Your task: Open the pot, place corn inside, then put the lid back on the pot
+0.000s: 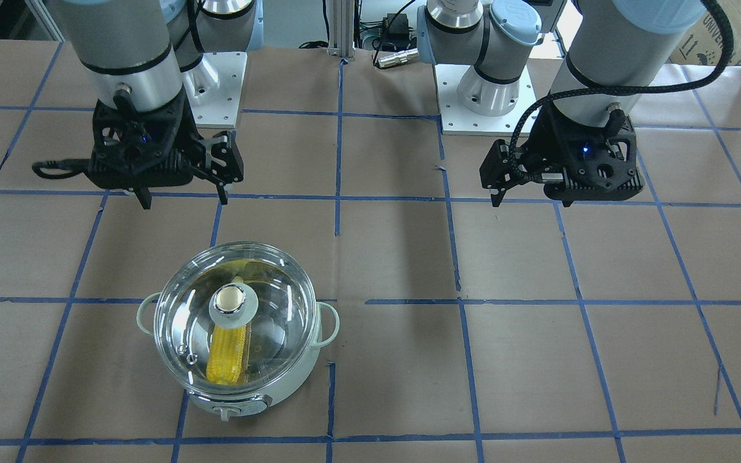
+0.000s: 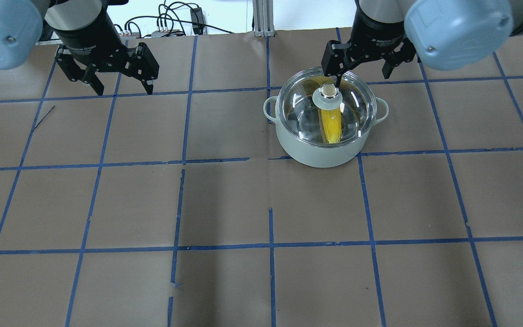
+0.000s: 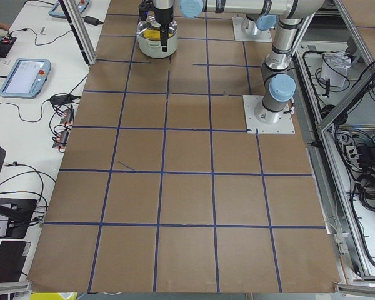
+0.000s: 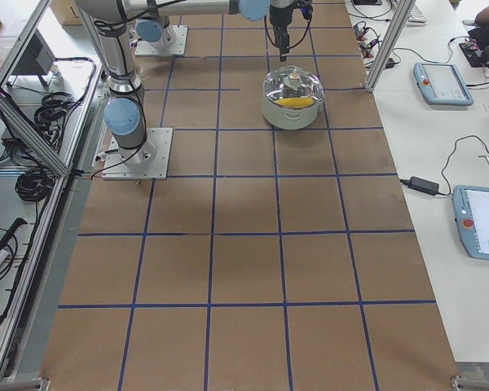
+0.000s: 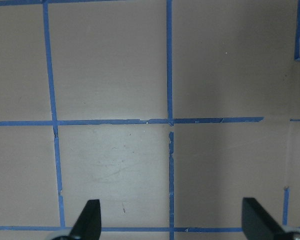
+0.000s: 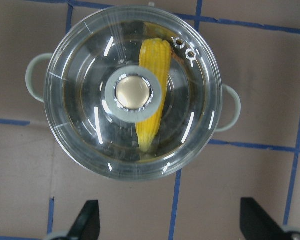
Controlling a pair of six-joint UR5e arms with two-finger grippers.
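The pale mint pot (image 2: 320,152) stands on the brown table with the clear glass lid (image 2: 357,109) seated on its rim. The yellow corn (image 2: 332,125) lies inside, seen through the glass. In the front-facing view the pot (image 1: 280,392), lid (image 1: 267,302) and corn (image 1: 228,357) show again. My right gripper (image 2: 362,77) is open and empty, raised above the pot on the robot's side; its wrist view looks down on the lid's knob (image 6: 133,93) and the corn (image 6: 155,60). My left gripper (image 2: 125,91) is open and empty over bare table, far from the pot.
The table (image 2: 225,204) is brown paper with a blue tape grid. The arms' white base plates (image 1: 486,109) stand at the robot's edge. Tablets (image 4: 444,81) and cables lie on the white bench along the table's edge opposite the robot.
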